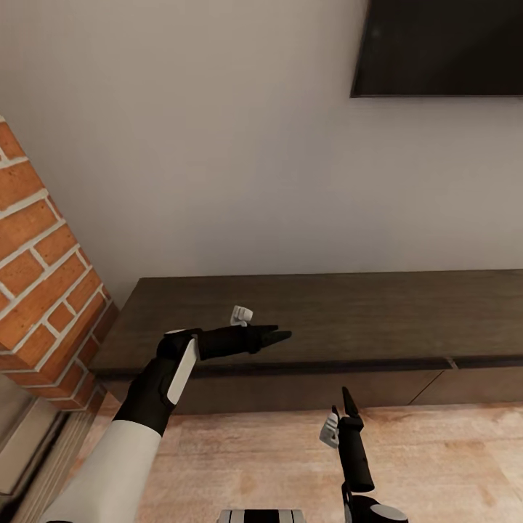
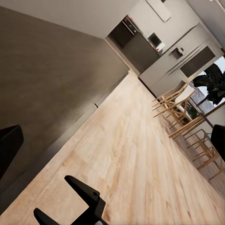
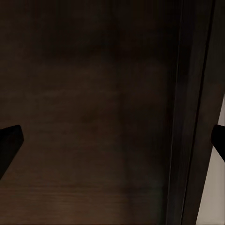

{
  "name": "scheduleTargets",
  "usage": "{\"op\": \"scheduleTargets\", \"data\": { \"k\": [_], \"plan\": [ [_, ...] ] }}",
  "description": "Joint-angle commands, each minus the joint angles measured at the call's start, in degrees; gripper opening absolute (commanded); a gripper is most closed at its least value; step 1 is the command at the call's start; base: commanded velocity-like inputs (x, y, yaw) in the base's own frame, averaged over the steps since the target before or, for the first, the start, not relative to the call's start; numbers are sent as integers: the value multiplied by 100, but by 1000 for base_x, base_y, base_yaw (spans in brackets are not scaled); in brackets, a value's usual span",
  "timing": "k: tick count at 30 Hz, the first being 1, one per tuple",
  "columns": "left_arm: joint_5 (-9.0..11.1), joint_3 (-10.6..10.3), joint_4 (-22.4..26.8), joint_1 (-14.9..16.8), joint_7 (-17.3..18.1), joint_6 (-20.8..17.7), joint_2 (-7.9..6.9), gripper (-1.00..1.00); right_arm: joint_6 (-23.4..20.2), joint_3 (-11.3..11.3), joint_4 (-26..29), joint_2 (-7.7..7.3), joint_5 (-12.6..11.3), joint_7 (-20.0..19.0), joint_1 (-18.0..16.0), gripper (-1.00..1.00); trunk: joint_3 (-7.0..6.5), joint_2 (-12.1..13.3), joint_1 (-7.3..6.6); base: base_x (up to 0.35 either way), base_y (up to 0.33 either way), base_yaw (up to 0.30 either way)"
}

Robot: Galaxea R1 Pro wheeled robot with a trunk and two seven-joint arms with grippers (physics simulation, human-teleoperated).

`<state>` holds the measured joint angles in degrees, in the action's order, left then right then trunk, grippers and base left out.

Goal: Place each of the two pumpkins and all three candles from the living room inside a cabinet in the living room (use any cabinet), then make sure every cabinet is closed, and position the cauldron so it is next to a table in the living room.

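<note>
Nearest, on the pale wood plank floor [image 1: 450, 465], right gripper [image 1: 347, 407] pointing up at the plain front of the long, low dark-brown wooden cabinet [image 1: 327, 327], fingertips wide apart in its wrist view, nothing between them. Just above, left gripper [image 1: 280, 336] stretched sideways over the cabinet's flat top (bare around it), fingers [image 2: 84, 190] spread and empty. Cabinet fronts seemingly flush, contents hidden. Red brick column [image 1: 43, 254] hard against the cabinet's left end. Beyond, grey wall and dark flat wall-mounted screen [image 1: 436, 47].
</note>
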<state>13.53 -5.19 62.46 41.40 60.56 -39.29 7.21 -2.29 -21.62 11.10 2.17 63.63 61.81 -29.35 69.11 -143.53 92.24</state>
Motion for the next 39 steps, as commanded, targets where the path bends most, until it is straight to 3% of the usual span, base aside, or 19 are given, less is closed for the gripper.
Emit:
{"op": "scheduleTargets", "data": {
  "k": [1, 12, 21, 39],
  "plan": [
    [0, 0, -3, 0, 0, 0, 0, 100, -1, 8, 3, 1, 0, 1, 0, 100, 0, 0, 0, 2, 0, 0],
    [0, -8, 11, 0, 0, 0, 8, 100, 0, 56, 46, 10, 0, 10, 4, 100, 0, 0, 0, 74, 0, 0],
    [0, 0, 3, 0, 0, 0, 7, 100, 0, 259, 178, 3, 0, -2, 2, 100, 0, 0, 0, 61, 0, 0],
    [0, -1, 4, 0, 0, 0, 7, 100, 9, 290, 258, 1, 6, 27, 5, 100, 0, 0, 0, 44, 0, 0]
  ]
}}
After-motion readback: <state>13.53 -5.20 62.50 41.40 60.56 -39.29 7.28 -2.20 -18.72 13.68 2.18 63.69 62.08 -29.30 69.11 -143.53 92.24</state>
